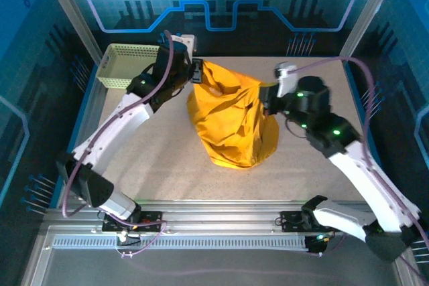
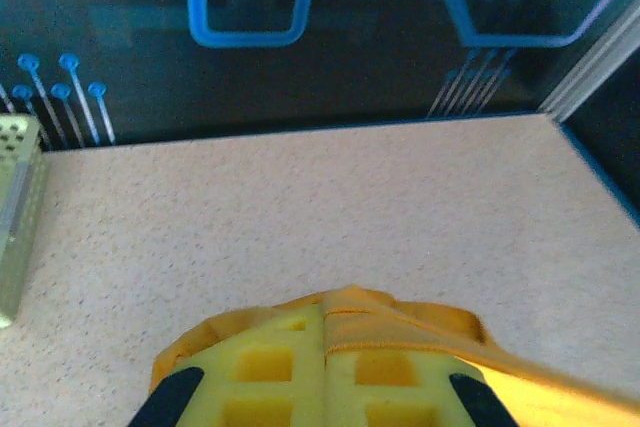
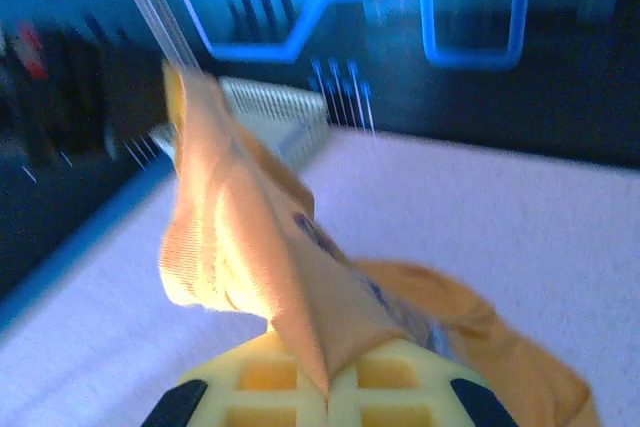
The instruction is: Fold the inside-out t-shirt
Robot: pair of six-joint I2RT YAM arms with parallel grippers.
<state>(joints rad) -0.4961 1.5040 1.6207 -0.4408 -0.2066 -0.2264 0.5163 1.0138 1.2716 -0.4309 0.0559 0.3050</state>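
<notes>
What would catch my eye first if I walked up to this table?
The mustard-yellow t-shirt stands out, bunched and held up over the middle of the table. The left gripper pinches its far-left edge and the right gripper its right side, both shut on the cloth. A pale mesh basket sits at the far left corner.

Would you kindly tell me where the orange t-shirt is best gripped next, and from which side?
Probably the bottom fold of the t-shirt, where it rests on the table, approached low from the near side. It hangs bunched between the left gripper and right gripper, both shut on its upper edge, leaving that fold free.
</notes>
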